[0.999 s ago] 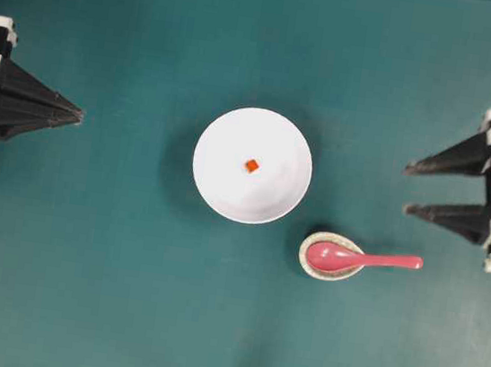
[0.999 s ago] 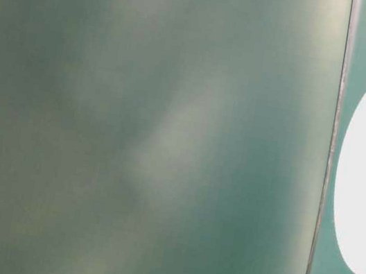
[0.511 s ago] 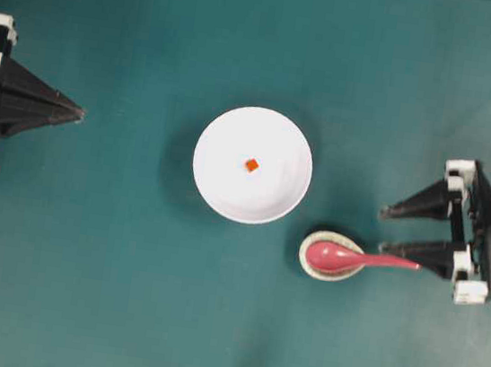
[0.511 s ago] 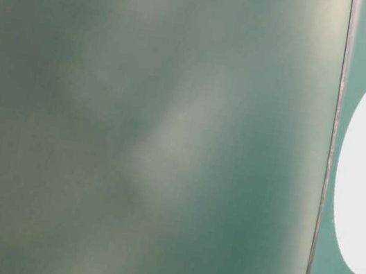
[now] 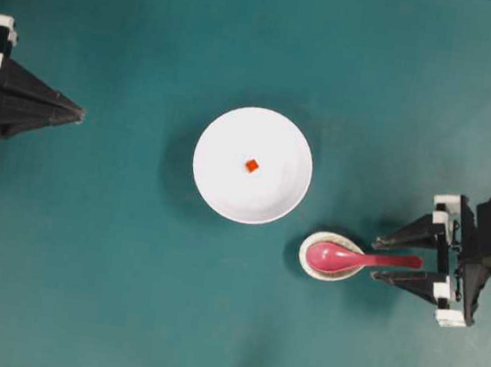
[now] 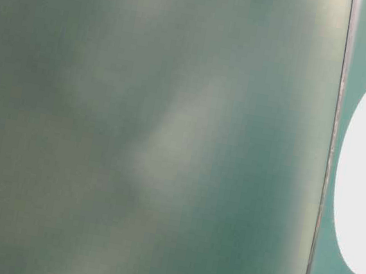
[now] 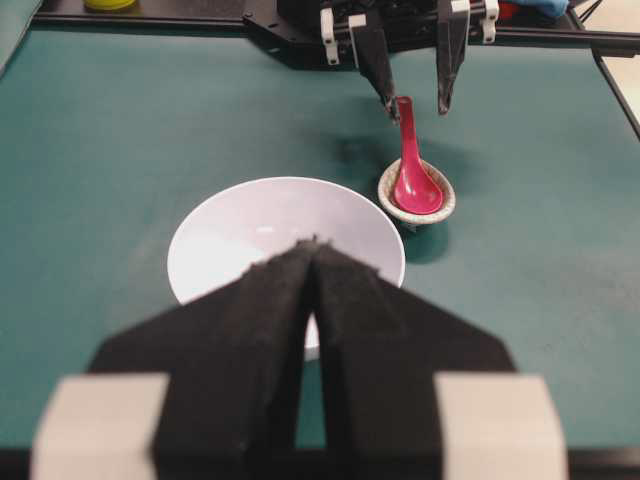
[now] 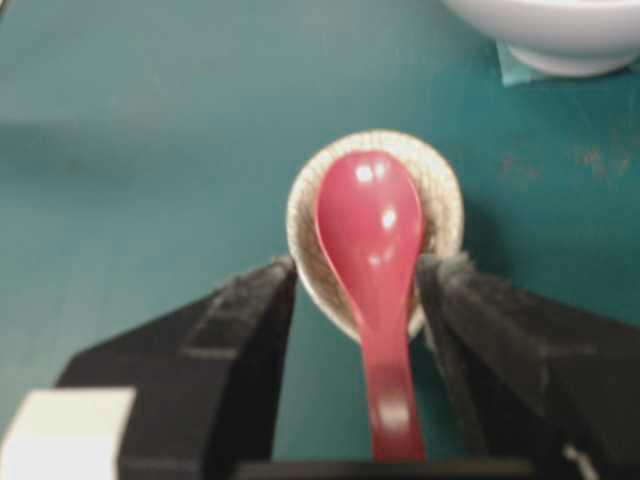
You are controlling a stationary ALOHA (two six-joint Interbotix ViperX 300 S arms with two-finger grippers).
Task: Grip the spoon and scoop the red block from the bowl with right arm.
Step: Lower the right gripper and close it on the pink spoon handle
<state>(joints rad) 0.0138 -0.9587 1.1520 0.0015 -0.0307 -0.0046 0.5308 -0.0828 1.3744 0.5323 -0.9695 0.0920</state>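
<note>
- Right tool [image 5: 378, 256]: black pointed fingers with rough foam-like pads, spread wide; spoon handle lies between them, no contact seen.
- Spoon [image 5: 349, 257]: glossy pink-magenta, deep oval scoop seated in the small speckled egg-shaped rest [image 5: 308, 264], straight handle pointed toward the right tool.
- Bowl [image 5: 218, 184]: round, plain white, smooth, placed mid-surface, just up-left of the rest.
- Red block [image 5: 251, 165]: tiny red-orange cube, sits near the bowl's centre.
- Left tool [image 5: 80, 113]: black tapered fingers pressed together, closed on nothing, parked at the left edge, well apart from the bowl.
- Surface [image 5: 104, 292]: matte teal mat.
</note>
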